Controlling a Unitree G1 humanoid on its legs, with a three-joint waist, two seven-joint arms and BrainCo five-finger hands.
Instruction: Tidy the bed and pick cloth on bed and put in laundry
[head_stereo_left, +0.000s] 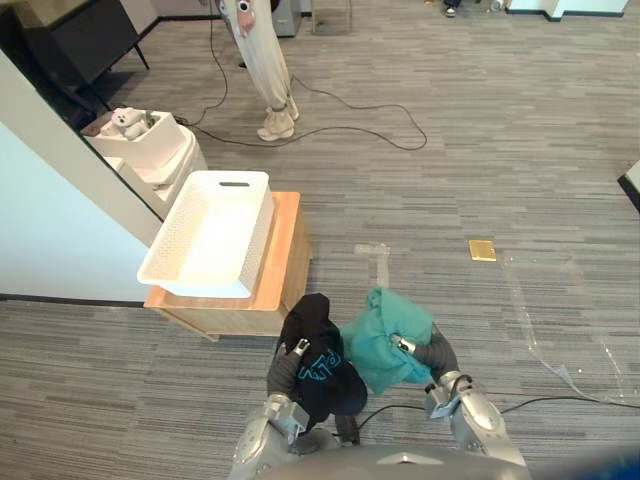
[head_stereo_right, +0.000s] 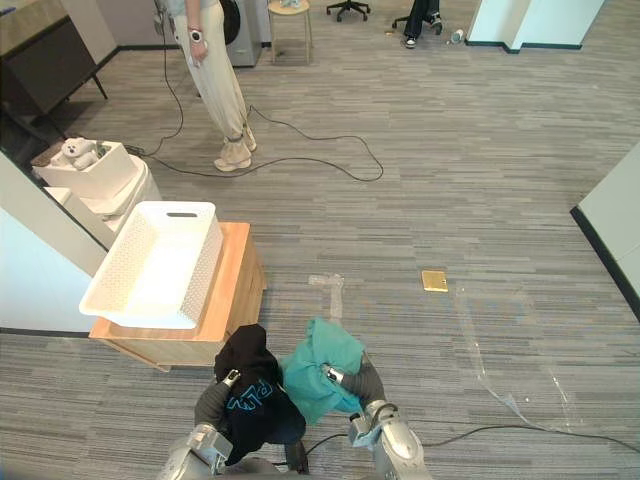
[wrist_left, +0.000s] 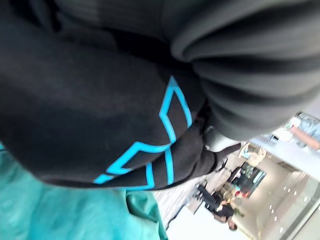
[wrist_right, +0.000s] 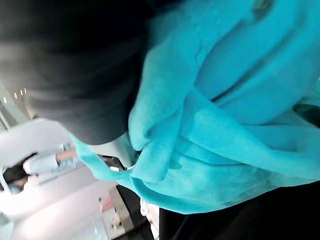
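Left hand (head_stereo_left: 292, 357) is closed on a black cloth (head_stereo_left: 322, 372), and the right hand (head_stereo_left: 412, 349) on a teal cloth (head_stereo_left: 385, 330); I am holding both. Both bundles sit side by side, near the white basket (head_stereo_left: 256, 240) on a low wooden table (head_stereo_left: 286, 252).

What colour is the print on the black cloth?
The print on the black cloth is bright blue, clearest in the left wrist view.

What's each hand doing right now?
Left hand: closed on the black cloth, holding it.
Right hand: closed on the teal cloth, holding it.
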